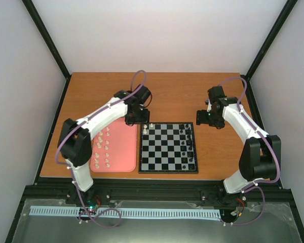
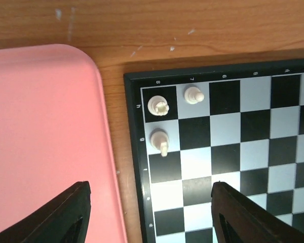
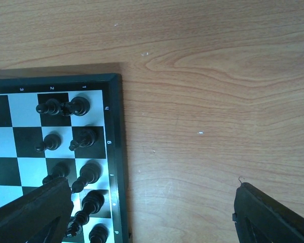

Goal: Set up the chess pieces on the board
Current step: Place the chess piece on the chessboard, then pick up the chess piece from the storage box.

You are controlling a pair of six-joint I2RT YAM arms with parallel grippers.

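Presently three white chess pieces [image 2: 158, 106] stand in the far left corner of the board [image 2: 256, 93]. Jaws of the left gripper [image 2: 151, 190] and right gripper [image 3: 153, 185] stand apart, empty.

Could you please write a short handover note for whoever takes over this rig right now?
Left gripper: open, empty, over the far left corner of the board, next to the pink tray.
Right gripper: open, empty, over the table by the board's far right corner.
Done: three white chess pieces sit on that far left corner's squares; black pieces line the right side.
Left: the remaining white pieces on the tray need placing on the board.
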